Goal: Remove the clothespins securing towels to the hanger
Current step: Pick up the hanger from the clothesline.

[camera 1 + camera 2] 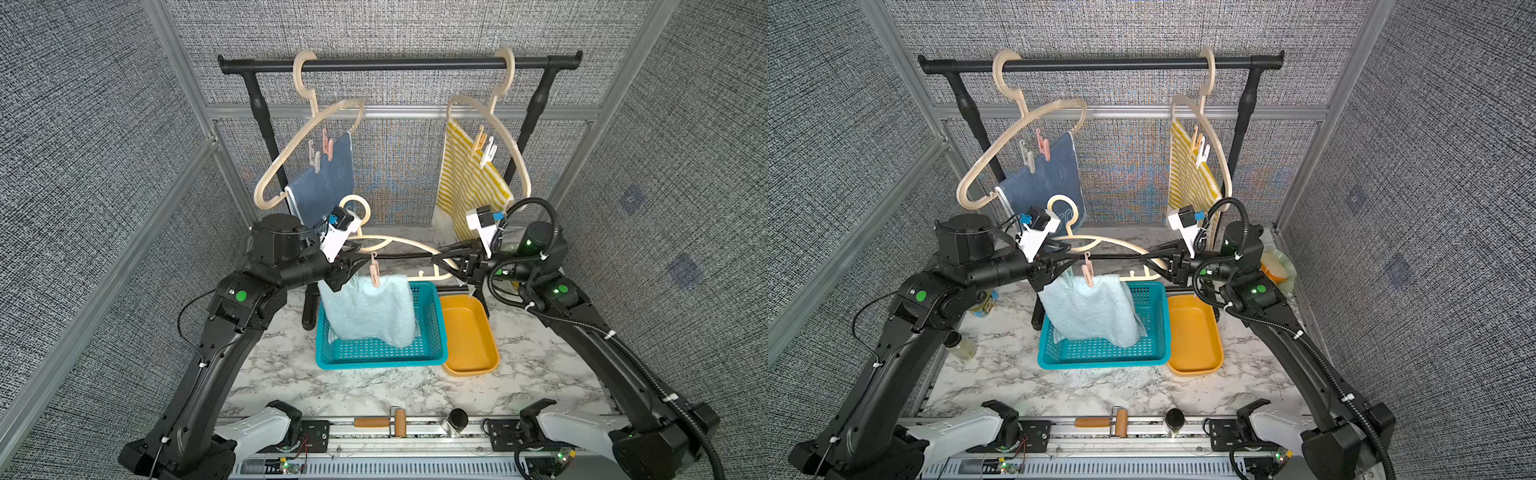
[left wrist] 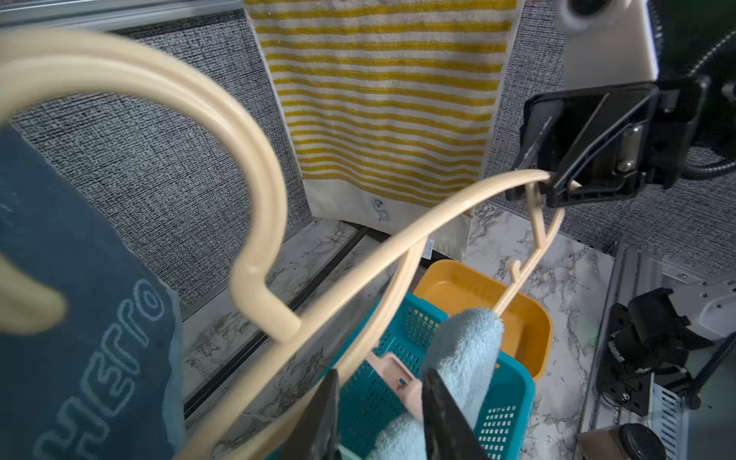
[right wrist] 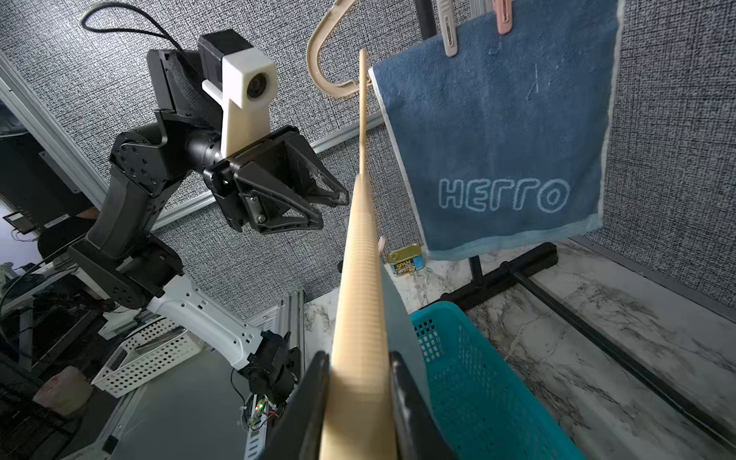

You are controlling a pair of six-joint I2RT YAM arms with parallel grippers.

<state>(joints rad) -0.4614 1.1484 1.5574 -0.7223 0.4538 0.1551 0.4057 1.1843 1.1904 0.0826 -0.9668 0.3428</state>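
**Aqua towel's pegs first in line; none off yet**

Right gripper pinches one end of the loose hanger, beige arm squeezed between both fingers; left gripper sits at the opposite end, fingers straddling the towel edge with a gap between them; whether they bite anything, cannot tell. Aqua towel drapes over that hanger, lower hem sagging into the teal basket; pink peg stands upright on it just beside the left fingers; mint sliver right at those fingers, likely a second peg, mostly hidden.

Farther back, the rail carries two more hangers; blue-towel hanger holds the blue towel under a beige peg and a second pink peg; striped-towel hanger holds the striped towel under an orange peg and a white peg.

Progress, as I judge it: very start; no peg shows in basket or orange tray; all look clipped on.

Count: hangers three; towels three; pegs five sure, six if the mint one is real.
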